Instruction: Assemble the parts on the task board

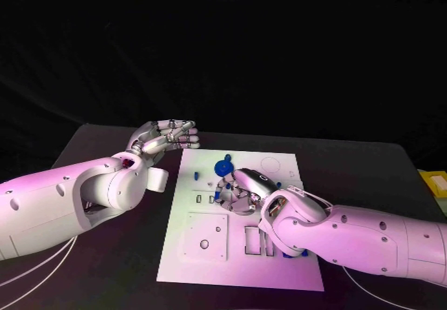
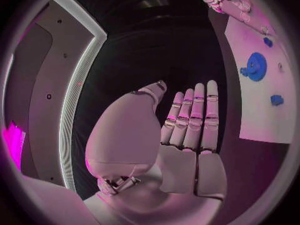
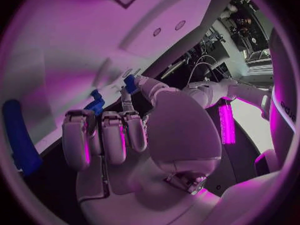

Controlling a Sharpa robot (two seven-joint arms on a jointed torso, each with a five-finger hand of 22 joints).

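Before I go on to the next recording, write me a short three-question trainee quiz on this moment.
1. True or false: the left robot hand is holding a blue part.
2. Which robot hand is over the task board? A) left B) right C) both
3. Fill in: the large round blue part stands near the board's ____ edge, far or near from the robot.

Key
1. False. In the left wrist view its fingers lie straight and together with nothing in them, beside the board over the black table.
2. B. The right robot hand works among small blue parts around the board's middle.
3. Far.
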